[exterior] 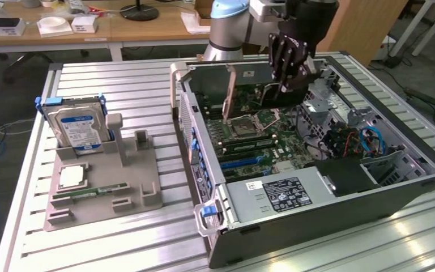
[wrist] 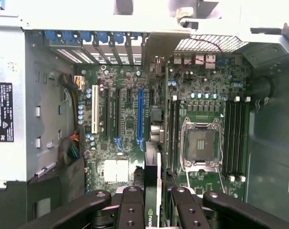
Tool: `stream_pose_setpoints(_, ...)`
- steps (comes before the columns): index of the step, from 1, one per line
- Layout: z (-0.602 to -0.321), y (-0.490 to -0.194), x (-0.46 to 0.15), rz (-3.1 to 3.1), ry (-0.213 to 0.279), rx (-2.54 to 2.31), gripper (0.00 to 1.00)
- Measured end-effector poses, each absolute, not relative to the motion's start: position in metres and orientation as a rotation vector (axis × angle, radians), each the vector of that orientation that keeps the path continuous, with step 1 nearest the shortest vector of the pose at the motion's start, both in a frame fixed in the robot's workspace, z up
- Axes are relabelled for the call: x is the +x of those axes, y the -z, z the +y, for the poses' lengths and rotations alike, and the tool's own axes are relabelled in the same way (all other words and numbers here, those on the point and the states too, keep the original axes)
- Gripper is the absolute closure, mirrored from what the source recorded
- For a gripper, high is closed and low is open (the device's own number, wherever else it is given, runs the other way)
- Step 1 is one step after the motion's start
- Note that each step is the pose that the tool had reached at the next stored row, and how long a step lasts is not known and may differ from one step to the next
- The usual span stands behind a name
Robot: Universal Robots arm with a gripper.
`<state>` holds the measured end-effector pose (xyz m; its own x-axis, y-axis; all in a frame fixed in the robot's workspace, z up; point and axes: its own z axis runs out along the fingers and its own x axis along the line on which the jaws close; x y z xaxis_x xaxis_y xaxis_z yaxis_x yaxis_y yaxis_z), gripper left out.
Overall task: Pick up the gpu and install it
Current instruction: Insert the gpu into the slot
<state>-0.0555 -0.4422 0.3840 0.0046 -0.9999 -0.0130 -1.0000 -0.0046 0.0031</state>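
Note:
My gripper (exterior: 288,79) hangs over the open computer case (exterior: 399,187) and is shut on the gpu (exterior: 267,97), a thin dark card that hangs on edge below the fingers. In the wrist view the gpu (wrist: 152,183) shows edge-on between the black fingers (wrist: 130,207), with a green logo on its edge and its silver bracket reaching toward the case's rear slots. The card floats above the motherboard (wrist: 206,95), roughly over the long blue slot (wrist: 140,119) and just beside it. It is not seated in any slot.
A grey parts holder (exterior: 138,187) on the slatted table, at the exterior view's left, carries a blue-labelled hard drive (exterior: 77,127), a processor (exterior: 72,177) and a RAM stick (exterior: 89,192). Inside the case are the CPU socket (wrist: 200,143), a power supply (exterior: 282,192) and cables (exterior: 369,141).

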Motion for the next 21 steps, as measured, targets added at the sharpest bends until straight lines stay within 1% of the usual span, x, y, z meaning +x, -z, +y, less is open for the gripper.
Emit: stream_pose_setpoints(21,-0.442,-0.364,-0.061,2.211,-0.018,-2.222,0.73)
